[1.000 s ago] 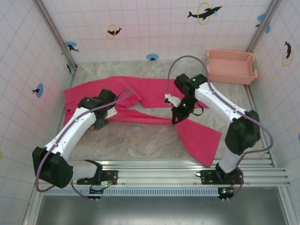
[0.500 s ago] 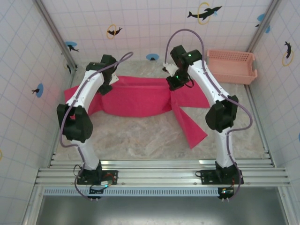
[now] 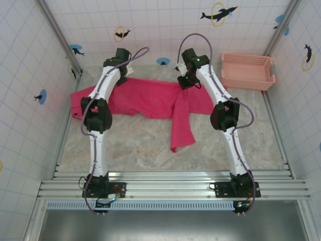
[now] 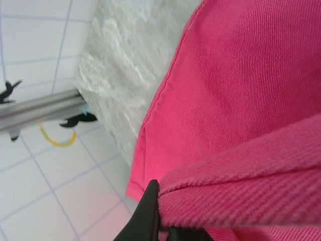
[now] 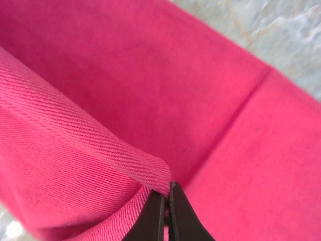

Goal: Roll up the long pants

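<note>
one pair of long pants [image 3: 145,100] is counted, spread across the far half of the marbled table [image 3: 135,148], with one leg trailed toward the near edge. one pink basket [image 3: 248,80] is seen in the far right corner (right beside the cloth). two arms are stretched far forward. the left gripper [image 3: 122,73] is clamped on a fold at the pants' far edge, and the right gripper [image 3: 184,83] is pinched tight on another fold.

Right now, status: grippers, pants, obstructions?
Left gripper jaws shut on magenta-red cloth long pants. Right gripper likewise. Pale pink latticed plastic basket far right, right beside the cloth.
</note>
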You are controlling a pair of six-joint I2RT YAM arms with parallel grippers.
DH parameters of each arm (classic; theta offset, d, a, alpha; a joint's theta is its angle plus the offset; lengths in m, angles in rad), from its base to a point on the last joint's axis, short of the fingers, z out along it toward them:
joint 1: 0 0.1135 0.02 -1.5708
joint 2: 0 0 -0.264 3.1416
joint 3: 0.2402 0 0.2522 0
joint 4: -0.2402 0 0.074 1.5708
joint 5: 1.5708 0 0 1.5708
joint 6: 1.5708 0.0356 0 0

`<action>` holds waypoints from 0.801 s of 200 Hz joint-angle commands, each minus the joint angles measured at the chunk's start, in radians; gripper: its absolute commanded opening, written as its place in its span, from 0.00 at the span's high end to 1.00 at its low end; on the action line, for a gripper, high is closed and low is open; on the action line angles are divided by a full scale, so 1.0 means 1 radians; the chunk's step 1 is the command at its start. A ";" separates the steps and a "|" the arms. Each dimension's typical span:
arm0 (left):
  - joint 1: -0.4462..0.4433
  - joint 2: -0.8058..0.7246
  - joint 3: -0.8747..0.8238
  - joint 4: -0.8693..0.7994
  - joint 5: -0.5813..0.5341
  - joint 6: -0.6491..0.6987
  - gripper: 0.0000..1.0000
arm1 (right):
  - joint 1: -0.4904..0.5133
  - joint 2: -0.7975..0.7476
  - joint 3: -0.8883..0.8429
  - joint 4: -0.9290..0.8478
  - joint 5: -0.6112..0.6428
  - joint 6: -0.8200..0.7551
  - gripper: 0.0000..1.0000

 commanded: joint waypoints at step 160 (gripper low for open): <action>0.029 0.136 -0.016 0.242 -0.176 -0.072 0.03 | -0.035 -0.441 -0.715 0.183 0.000 0.167 0.44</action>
